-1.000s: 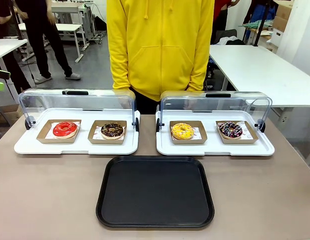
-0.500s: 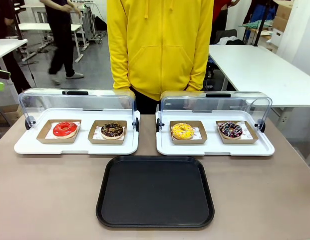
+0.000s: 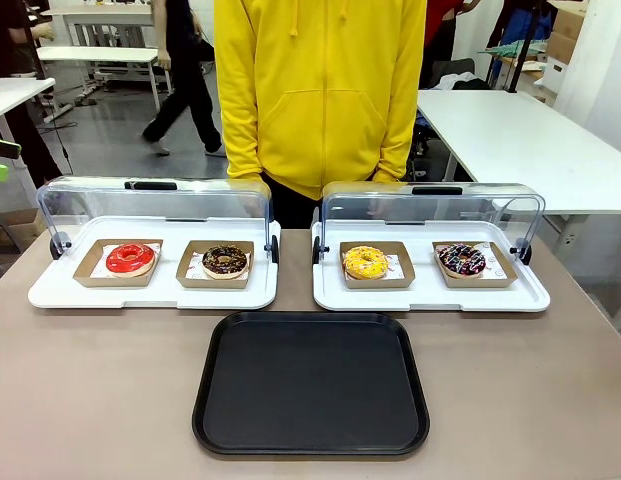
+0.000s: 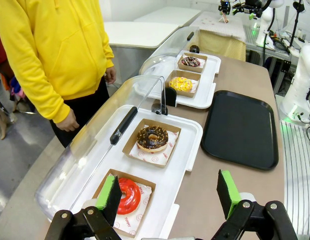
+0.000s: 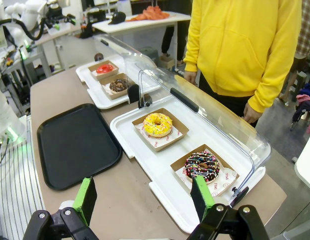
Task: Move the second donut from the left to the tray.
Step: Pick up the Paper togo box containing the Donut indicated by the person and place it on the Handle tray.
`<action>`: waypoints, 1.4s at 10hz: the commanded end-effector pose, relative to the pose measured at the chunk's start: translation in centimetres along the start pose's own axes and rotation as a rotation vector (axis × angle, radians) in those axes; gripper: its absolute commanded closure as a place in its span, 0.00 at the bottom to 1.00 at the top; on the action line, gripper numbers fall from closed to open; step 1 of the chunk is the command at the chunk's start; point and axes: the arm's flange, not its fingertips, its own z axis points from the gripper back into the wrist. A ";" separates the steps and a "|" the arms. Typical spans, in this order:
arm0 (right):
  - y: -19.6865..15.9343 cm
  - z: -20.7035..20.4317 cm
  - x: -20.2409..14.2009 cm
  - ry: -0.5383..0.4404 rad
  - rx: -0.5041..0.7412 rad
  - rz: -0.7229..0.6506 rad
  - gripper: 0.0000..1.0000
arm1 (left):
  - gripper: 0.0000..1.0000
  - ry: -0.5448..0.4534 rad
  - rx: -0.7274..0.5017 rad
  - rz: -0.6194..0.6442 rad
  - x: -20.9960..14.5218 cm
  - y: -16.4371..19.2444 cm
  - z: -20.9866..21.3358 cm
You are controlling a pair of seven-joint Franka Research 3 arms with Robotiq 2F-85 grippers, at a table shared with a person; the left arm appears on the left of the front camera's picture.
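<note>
One second on and nothing on the table (image 3: 90,400) has budged. The dark chocolate-glazed ring donut with light sprinkles (image 3: 225,260) sits in its brown cardboard holder (image 3: 193,272) on the white lidded tray (image 3: 150,296), left of centre, just above the big black plastic tray (image 3: 310,385). So no start yet, I'd say. It lies flat, hole up; being round, it has no real long axis. Left tool (image 4: 169,192) and right tool (image 5: 144,195) both gape wide, holding nothing.

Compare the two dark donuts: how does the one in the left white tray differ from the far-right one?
The left tray's dark donut carries small light sprinkles; the far-right donut has multicoloured ones. The first sits beside a red donut, the far-right one beside a yellow donut. Both are chocolate-glazed rings in brown cardboard holders.
</note>
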 end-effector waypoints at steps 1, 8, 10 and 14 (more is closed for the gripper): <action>-0.4 -0.1 0.3 -0.030 -0.003 0.026 0.00 | 0.00 -0.019 -0.007 -0.006 0.1 0.0 0.0; -0.4 -0.1 0.3 -0.030 -0.003 0.026 0.00 | 0.00 -0.019 -0.007 -0.006 0.1 0.0 0.0; -0.4 -0.1 0.3 -0.030 -0.003 0.026 0.00 | 0.00 -0.019 -0.007 -0.006 0.1 0.0 0.0; -0.4 -0.1 0.3 -0.030 -0.003 0.026 0.00 | 0.00 -0.019 -0.007 -0.006 0.1 0.0 0.0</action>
